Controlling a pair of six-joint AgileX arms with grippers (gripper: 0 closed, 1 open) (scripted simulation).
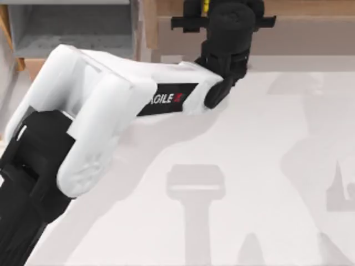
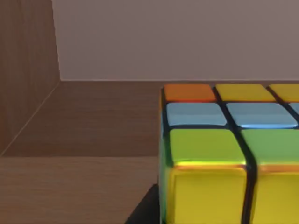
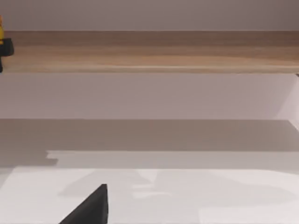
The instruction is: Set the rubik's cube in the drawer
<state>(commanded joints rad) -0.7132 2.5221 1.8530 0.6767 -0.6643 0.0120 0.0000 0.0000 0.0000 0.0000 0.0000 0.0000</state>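
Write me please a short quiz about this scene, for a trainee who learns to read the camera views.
1. True or false: the rubik's cube already lies inside the drawer.
2. Which gripper is at the wooden shelf?
3. Fill in: the drawer's flat inside is ___ in colour.

Key:
1. False; the cube is at the shelf, apart from the drawer.
2. The left gripper.
3. Grey.

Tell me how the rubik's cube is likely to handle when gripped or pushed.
The rubik's cube looks stiff: flat square tiles with dark grid lines, so it should not flex. Its glossy tiles catch highlights, so it may be slippery against fingers. Flat faces make it unlikely to roll; it would probably slide when pushed.
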